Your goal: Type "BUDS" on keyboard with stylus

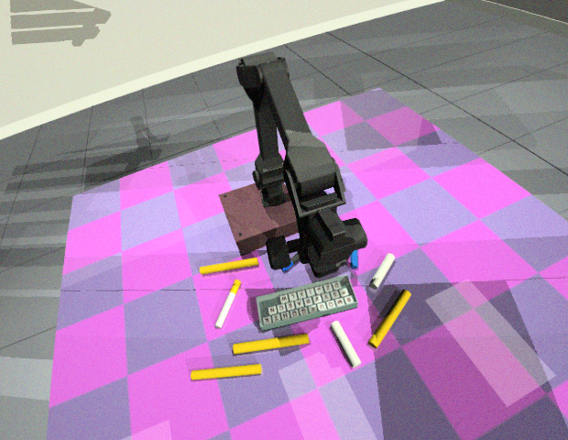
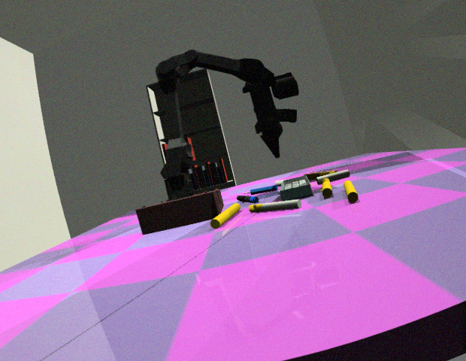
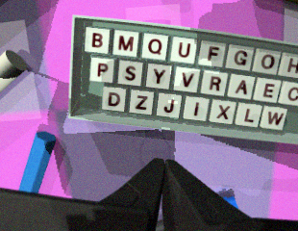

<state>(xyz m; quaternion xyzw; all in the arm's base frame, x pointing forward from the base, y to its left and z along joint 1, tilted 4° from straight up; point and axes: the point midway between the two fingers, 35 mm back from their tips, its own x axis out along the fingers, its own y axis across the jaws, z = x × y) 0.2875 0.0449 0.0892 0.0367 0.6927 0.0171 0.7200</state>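
The grey-green keyboard (image 1: 308, 302) (image 2: 295, 189) (image 3: 187, 79) lies on the checkered table top. In the wrist view B, P, D and S are all in sight near its left end. My gripper (image 2: 277, 156) (image 3: 162, 168) is shut with nothing between its fingertips, in the air, and in the wrist view its tips show just below the keyboard's edge. A blue pen-like stick (image 1: 355, 259) (image 2: 263, 189) (image 3: 36, 164) lies beside the keyboard's B end. A black and blue stick (image 1: 287, 266) (image 2: 247, 198) (image 3: 231, 201) lies on the arm's side of the keyboard. I cannot tell which is the stylus.
Around the keyboard lie several yellow sticks, one at the front (image 1: 225, 372) and one at the right (image 1: 389, 318), two white sticks (image 1: 345, 344) (image 1: 382, 270) and a yellow-and-white stick (image 1: 227, 303) (image 2: 279, 205). A brown block (image 1: 251, 213) (image 2: 179, 213) stands at the arm's base.
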